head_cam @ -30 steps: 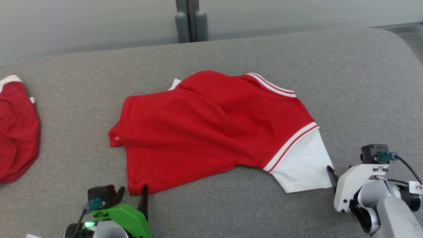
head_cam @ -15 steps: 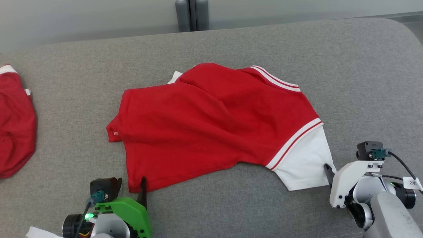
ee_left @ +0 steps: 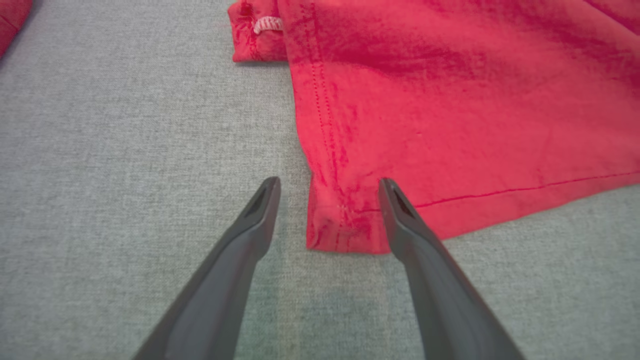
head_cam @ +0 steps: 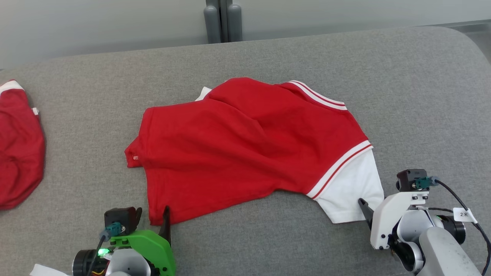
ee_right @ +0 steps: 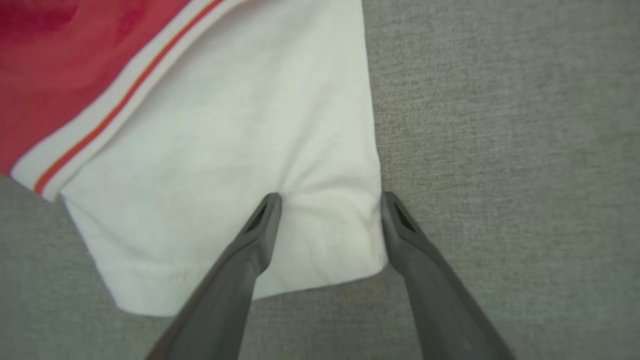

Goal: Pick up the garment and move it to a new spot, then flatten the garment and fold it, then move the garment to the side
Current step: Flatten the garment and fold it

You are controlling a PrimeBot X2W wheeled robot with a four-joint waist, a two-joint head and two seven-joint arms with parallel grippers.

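Left fingers [ee_left: 250,235] spread astride garment [head_cam: 245,145] corner, right fingers [ee_right: 250,250] astride sleeve [ee_right: 240,125]

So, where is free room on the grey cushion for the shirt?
Bare: cushion right of the shirt; the far strip behind it; the gap toward the second red garment. Crowded: near edge, left gripper and right gripper at its corners.

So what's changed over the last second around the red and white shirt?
The right gripper slid toward the robot's left, its open jaws now straddling the corner of the white sleeve; nothing gripped yet. The red shirt and the open left gripper at its hem corner stayed put.
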